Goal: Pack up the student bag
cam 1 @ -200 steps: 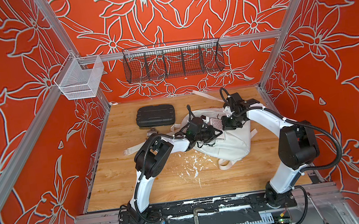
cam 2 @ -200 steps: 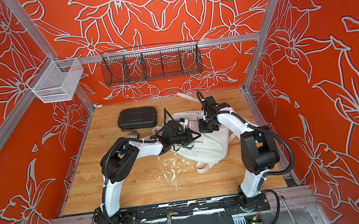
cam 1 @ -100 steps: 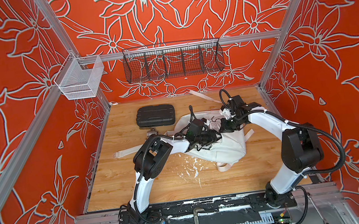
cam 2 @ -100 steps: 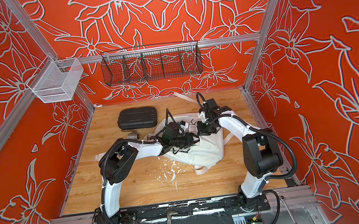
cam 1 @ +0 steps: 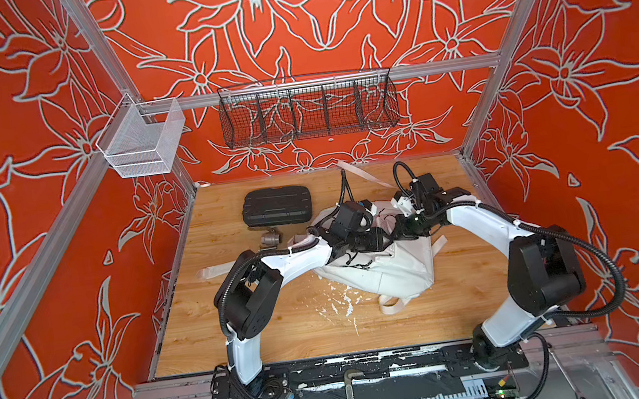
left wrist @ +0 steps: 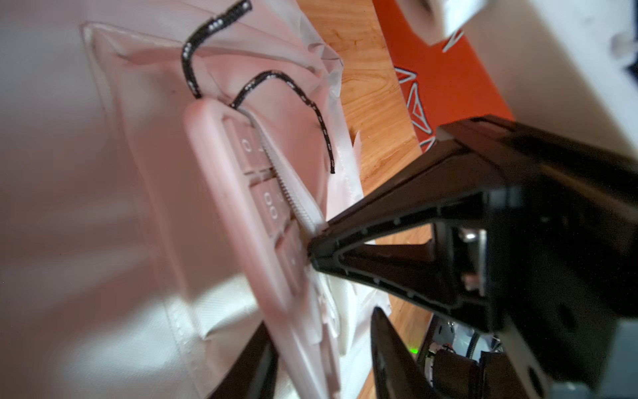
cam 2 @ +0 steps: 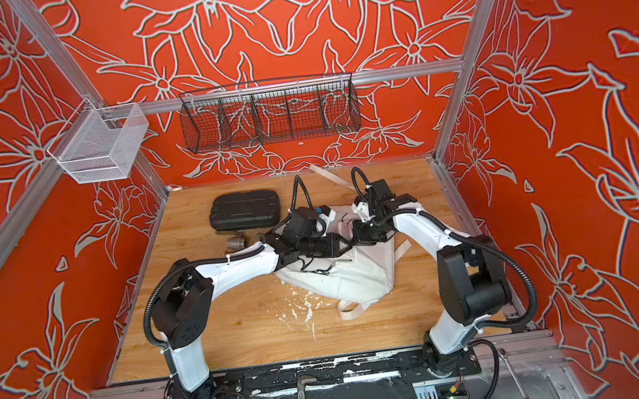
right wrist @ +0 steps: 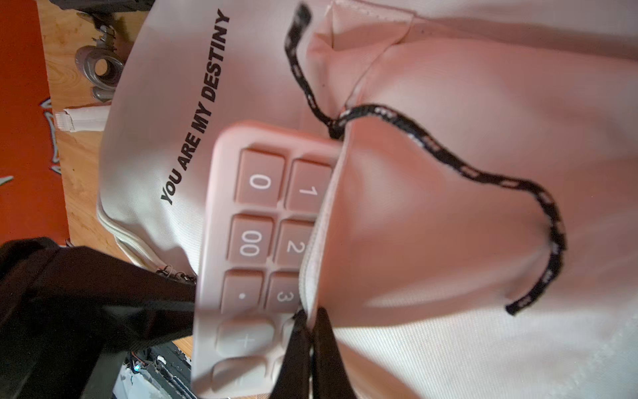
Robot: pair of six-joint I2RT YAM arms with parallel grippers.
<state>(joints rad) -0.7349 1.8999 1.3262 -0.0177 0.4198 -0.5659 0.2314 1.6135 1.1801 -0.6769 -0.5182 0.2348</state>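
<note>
In both top views the student bag (cam 1: 397,276) (cam 2: 356,283), soft white woven fabric slumped in creases, lies near the middle of the wood-grain table (cam 1: 285,335). A ribbed black hard case (cam 1: 277,206) sits behind it to the left, and the left gripper (cam 1: 390,237) and right gripper (cam 1: 402,231) meet over its upper part. The left wrist view shows the left gripper's fingers (left wrist: 390,355) standing apart on either side of a pale pink calculator (left wrist: 221,193) with rounded corners. It is half inside the bag's front pocket, with a gap beside one finger. In the right wrist view the right gripper's two tapered black fingers (right wrist: 328,349) pinch tight on the pocket's zipper-edged rim, near a speckled braided black cord (right wrist: 448,159).
</note>
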